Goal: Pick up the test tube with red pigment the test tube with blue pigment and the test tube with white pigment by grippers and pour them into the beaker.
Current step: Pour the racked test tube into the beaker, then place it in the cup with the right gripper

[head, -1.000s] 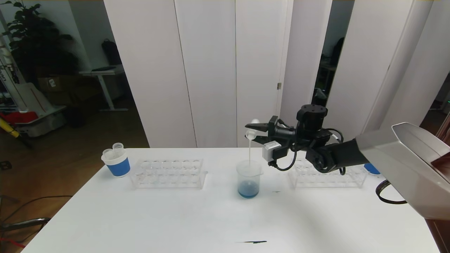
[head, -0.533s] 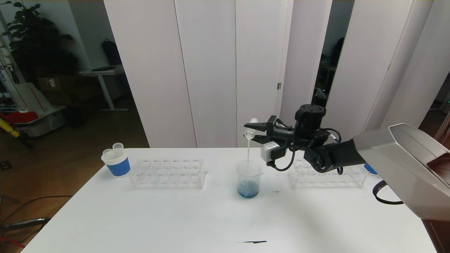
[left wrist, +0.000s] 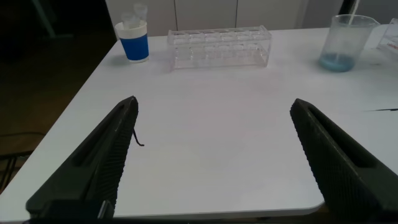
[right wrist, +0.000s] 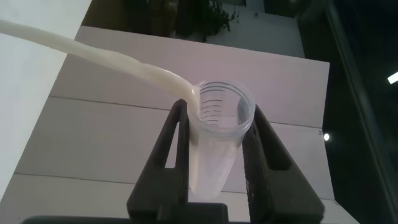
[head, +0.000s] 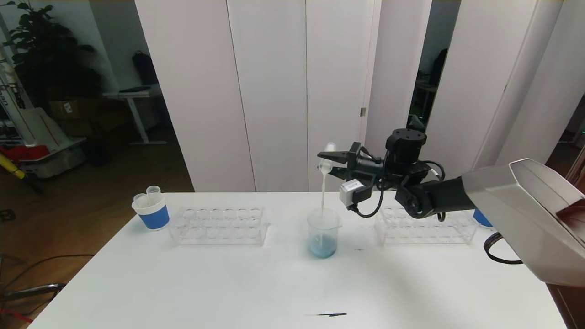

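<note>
On the white table [head: 228, 283], the near half is bare and open, with only a small dark mark near the front edge. Along the far side stand a blue-banded cup [head: 151, 211] at the far left corner, a clear rack [head: 217, 225] beside it, the beaker [head: 323, 232] in the middle, and a second rack [head: 425, 228] to the right. Above the beaker, well clear of its rim, the right gripper [head: 330, 164] is clamped on the white tube [head: 326, 157], tipped over so a thin white stream falls into the blue liquid in the beaker. The left gripper [left wrist: 214, 155] hangs short of the table's near edge with its fingers spread wide, holding nothing.
</note>
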Motion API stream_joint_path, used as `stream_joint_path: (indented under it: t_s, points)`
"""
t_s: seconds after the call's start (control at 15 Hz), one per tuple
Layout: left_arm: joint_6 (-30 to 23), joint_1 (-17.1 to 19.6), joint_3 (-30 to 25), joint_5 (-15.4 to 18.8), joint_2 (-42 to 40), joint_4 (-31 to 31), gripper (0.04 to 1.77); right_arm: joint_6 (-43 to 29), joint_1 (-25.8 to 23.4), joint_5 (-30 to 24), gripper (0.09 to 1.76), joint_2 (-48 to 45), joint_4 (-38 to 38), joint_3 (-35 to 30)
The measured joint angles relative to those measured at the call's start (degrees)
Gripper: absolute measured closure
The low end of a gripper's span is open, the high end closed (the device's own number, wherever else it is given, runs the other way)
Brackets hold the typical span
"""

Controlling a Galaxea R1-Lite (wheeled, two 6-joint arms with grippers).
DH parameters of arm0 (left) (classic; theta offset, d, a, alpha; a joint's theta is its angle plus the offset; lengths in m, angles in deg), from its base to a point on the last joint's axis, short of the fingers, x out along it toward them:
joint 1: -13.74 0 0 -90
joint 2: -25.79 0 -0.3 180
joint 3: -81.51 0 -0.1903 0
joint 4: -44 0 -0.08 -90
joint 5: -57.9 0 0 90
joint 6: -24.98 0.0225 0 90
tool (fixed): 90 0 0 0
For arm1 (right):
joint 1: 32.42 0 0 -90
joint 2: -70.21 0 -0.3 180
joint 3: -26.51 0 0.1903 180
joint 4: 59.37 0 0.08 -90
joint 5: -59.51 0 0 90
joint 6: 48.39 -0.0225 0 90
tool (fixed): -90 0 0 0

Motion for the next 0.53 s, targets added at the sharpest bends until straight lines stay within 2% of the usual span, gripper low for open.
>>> stream_joint_path:
  t_s: [0.53]
  points:
    - [0.0, -0.02, 0.0, -0.02, 0.0, 0.0, 0.06, 4.19, -0.04, -0.59, 1.28, 0.5, 0.06, 2.43]
